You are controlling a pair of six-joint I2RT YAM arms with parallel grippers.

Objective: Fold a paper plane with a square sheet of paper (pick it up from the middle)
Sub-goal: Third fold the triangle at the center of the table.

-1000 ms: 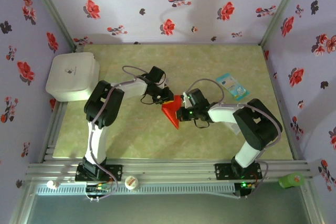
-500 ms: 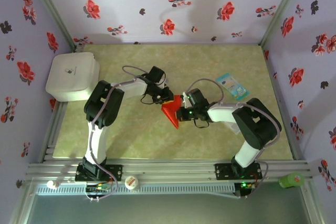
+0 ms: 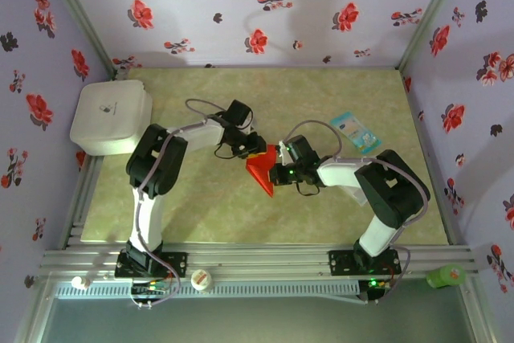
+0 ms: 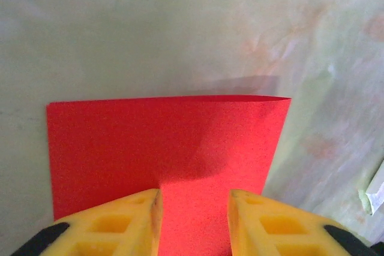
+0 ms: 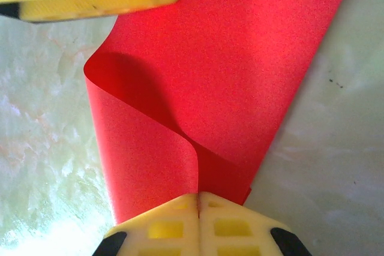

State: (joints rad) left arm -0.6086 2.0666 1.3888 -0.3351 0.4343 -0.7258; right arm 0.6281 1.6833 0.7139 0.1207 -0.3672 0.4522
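Top external view, mid-frame on the table (image 3: 201, 206): the square sheet of paper (image 3: 261, 173) is only curled over once, no dart yet, so most folds remain. The right gripper (image 5: 198, 199) pinches its edge tight; the left gripper (image 4: 195, 202) stands parted, clamping nothing.

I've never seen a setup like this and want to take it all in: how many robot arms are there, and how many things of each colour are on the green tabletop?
Robot arms: 2 (left arm, right arm)
Red paper sheet: 1
Blue-and-white packet: 1
White box, at the left edge: 1
Total: 5
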